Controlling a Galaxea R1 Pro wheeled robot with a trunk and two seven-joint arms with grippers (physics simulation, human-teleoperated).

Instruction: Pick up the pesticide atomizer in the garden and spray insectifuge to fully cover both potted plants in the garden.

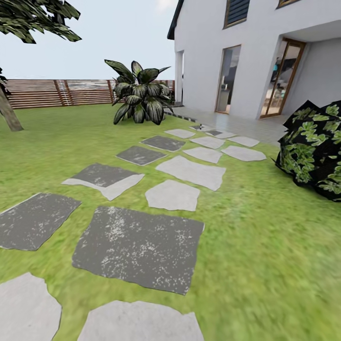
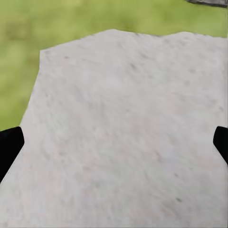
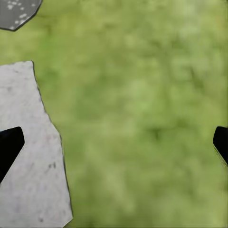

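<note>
**Robot on the stepping-stone path, both tools spread and empty**

At the far left of the head view a slanted tree trunk (image 1: 8, 112) rises from the lawn (image 1: 265, 246), with dark foliage overhead. Behind it a brown horizontal-slat fence (image 1: 57, 92) runs along the back of the garden. Further right, a large dark plant with broad striped leaves (image 1: 139, 94) stands at the edge of the grass, near the corner of a white house (image 1: 255, 52) with tall glazed doors. A path of stepping stones (image 1: 137, 248), some dark grey and some pale, leads from the foreground toward the paved strip by the house. At the right edge sits a dark bush with pale green leaves (image 1: 315, 147).

The pesticide atomizer and the two small potted plants cannot be made out in any of these pictures.

In the left wrist view the left tool (image 2: 114, 145) hangs over a pale stone slab (image 2: 123, 133); its two black fingertips sit at opposite edges of the picture, wide apart, with nothing between them. In the right wrist view the right tool (image 3: 114, 145) is likewise spread wide and empty, over grass, with a pale stone (image 3: 28, 161) beneath one fingertip and the corner of a dark stone (image 3: 16, 12) further off.
</note>
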